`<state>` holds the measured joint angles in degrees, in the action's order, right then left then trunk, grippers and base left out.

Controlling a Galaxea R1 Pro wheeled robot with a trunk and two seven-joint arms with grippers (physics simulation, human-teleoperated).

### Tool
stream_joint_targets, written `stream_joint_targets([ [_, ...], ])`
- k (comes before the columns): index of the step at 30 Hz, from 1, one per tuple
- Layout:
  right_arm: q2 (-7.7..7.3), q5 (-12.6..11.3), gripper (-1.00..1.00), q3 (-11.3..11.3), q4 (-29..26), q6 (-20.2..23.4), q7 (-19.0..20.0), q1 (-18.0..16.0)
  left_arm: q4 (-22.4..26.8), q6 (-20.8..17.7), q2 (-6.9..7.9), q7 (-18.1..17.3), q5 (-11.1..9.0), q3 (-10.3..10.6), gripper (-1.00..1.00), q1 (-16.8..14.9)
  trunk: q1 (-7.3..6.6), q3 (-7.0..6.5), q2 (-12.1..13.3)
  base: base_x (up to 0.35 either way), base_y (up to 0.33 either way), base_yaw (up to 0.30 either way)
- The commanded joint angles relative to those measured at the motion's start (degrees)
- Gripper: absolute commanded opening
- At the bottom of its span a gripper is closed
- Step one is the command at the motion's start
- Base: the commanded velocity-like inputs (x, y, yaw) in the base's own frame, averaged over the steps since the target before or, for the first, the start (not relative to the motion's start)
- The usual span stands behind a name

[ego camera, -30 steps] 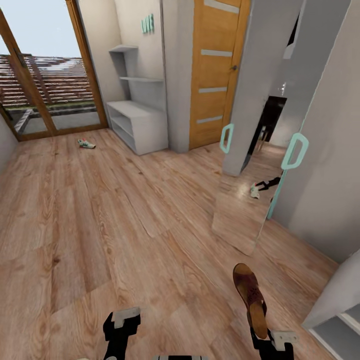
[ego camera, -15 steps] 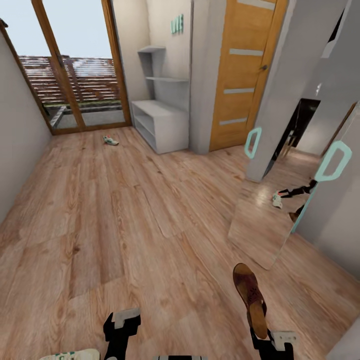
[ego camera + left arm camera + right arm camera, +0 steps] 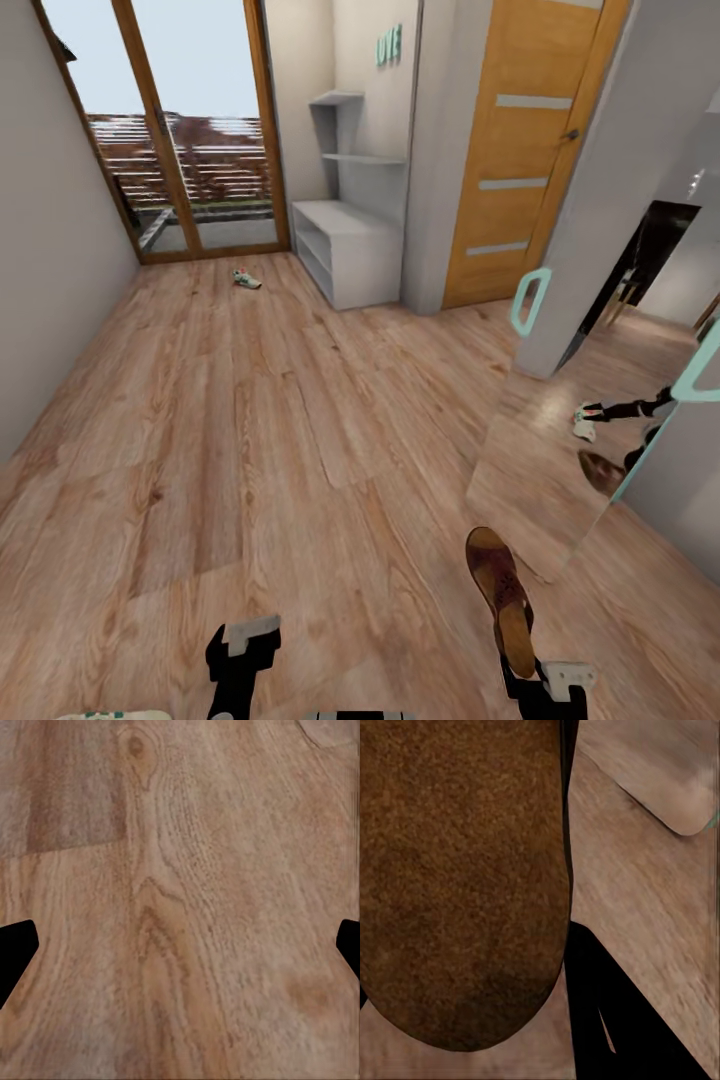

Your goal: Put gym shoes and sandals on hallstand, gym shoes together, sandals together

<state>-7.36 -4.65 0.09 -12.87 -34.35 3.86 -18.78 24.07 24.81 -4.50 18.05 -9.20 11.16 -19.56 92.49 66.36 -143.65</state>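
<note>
Head camera has swung since 1.0 s ago: whole scene slides rightward in the view; this is camera motion, not the things moving.

Pale grey hallstand with two staggered upper shelves (image 3: 355,250) now sits nearer picture centre.

Small white gym shoe on the wood-plank floor (image 3: 246,279) shifted likewise.

Grey left wall (image 3: 50,260) has come into view.

Mirrored sliding door (image 3: 590,440) now reflects a brown sandal shape (image 3: 603,472), absent 1.0 s ago.

White shoe edge (image 3: 110,715) at bottom left, new since then.
</note>
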Motion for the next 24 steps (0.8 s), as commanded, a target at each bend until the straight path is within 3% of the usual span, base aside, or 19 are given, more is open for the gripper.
stream_joint_targets([
  [1, -0.01, -0.71, -1.00, 0.00, 0.04, -0.10, 0.54, -0.03, -0.02, 0.23, 0.06, 0.38, -0.54, 0.48, 1.00, -0.04, 0.01, 0.04, -0.02, 0.171, -0.243, 0.022],
  [13, 0.04, -0.71, -1.00, 0.00, 0.04, -0.10, 0.46, -0.03, 0.01, 0.24, 0.02, 0.33, -0.56, 0.54, 1.00, -0.04, 0.01, 0.04, -0.02, 0.232, -0.236, 0.021],
  [24, 0.06, -0.71, -1.00, 0.00, 0.04, -0.10, 0.45, -0.03, 0.01, 0.26, 0.02, 0.34, -0.56, 0.53, 1.00, -0.04, 0.01, 0.04, -0.02, 0.178, -0.234, 0.236],
])
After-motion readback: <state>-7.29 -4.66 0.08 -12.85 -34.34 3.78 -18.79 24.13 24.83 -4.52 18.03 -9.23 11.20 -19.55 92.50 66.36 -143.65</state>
